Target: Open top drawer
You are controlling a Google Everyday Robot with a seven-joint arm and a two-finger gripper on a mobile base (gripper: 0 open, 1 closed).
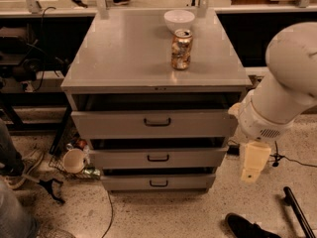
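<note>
**Item: top drawer of grey drawer table, with robot gripper alongside**

Grey metal table [124, 53] with a flat top and three stacked drawers, seen from the front and above.

Top drawer [114, 125]: the largest grey metal front panel, directly beneath the tabletop. It has a small dark pull handle [157, 122] at its centre. A dark gap shows between the panel's upper edge and the tabletop, so the drawer stands slightly pulled out.

Two smaller grey drawers, middle [198, 157] and bottom [124, 182], sit below it, each with a like handle.

On the tabletop, towards the front, right of centre: an upright patterned metal drink can [181, 49], with a white round bowl [179, 20] just behind it.

Cream-coloured gripper [253, 163]: it hangs downward from the white, rounded robot arm [287, 83], off the table's right front corner. It is over the speckled floor, about level with the middle drawer.

The top drawer's handle lies up and to the left of the jaws, well apart, with nothing in contact. The jaws are wide open.

On the floor at left: a pale cup [74, 160] beside the table's base.
</note>
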